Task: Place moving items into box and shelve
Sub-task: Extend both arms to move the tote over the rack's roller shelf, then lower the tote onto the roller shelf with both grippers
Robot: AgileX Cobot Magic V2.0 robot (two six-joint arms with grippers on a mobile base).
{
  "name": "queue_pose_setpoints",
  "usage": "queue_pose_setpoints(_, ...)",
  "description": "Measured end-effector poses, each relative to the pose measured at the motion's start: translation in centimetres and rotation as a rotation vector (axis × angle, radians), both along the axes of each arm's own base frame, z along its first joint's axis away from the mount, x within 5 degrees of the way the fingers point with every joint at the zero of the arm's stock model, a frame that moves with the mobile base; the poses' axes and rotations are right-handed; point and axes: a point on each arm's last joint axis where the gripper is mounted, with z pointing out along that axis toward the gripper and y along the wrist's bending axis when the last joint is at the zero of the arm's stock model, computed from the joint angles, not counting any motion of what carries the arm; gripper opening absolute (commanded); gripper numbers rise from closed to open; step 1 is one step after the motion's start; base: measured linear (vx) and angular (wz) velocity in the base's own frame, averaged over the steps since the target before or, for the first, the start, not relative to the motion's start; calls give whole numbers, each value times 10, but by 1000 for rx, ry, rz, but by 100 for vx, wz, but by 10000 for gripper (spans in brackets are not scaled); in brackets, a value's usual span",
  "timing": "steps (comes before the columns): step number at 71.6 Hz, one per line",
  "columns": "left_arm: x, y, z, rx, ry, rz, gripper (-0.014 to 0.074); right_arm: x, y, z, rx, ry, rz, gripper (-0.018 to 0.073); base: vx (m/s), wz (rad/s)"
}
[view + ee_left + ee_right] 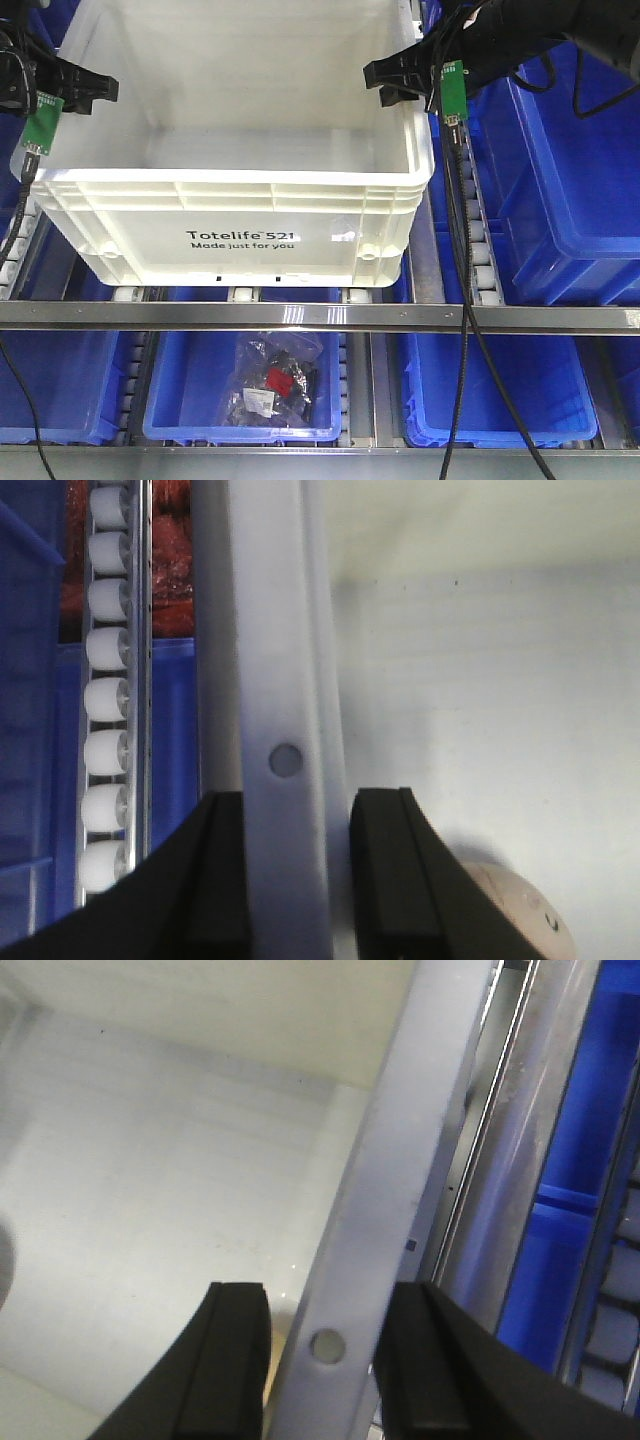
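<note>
The box (240,190) — the white crate with "Totelife 521 Made just for you" printed on its near wall — sits on the upper roller shelf (320,317), filling the front view from about ten o'clock round to two, its near edge stopping just short of the shelf's metal front rail. The left gripper (85,88) is at the box's left rim near ten o'clock, the right gripper (400,80) at its right rim near two o'clock. In the left wrist view the jaws stand one on each side of the ribbed rim (285,760), narrow and closed against it; a pale rounded object (520,910) lies on the box floor at about five o'clock, too cropped to identify. The right wrist view shows the same — jaws straddling the rim (370,1260), pressed to both faces, with the white inner floor toward nine o'clock. Blue plastic bins (570,170) stand to the right of the box at three o'clock and along the lower shelf. The middle lower bin (240,400), at six o'clock, holds a clear bag of dark parts (275,385) with a red piece.
</note>
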Motion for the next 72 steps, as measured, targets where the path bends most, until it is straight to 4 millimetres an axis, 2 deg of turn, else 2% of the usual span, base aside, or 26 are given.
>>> queue_pose_setpoints(15, 7, 0, -3, 4, -17, -2, -8, 5, 1, -2, 13, -25, -9, -6, 0, 0)
queue_pose_setpoints(24, 11, -1, -4, 6, -44, -6, 38, 9, 1, -3, 19, -45, -16, 47, 0, 0)
queue_pose_setpoints(34, 13, 0, -5, 7, -56, -7, 149, 10, 1, -4, 19, -49, -18, 194, 0, 0)
queue_pose_setpoints(48, 14, 0, -5, 14, -65, -12, 389, 9, 2, -4, 7, -53, 7, 526, 0, 0)
queue_pose_setpoints(55, 16, -1, -7, 15, -70, -17, 505, 8, 6, -3, 27, -49, 16, 656, 0, 0)
queue_pose_setpoints(62, 17, -3, -9, 13, -67, -22, 571, 6, 10, -3, 43, -51, 22, 723, 0, 0)
queue_pose_setpoints(72, 18, -5, -10, 26, -64, -31, 591, 5, 13, -1, 48, -57, 29, 715, 0, 0)
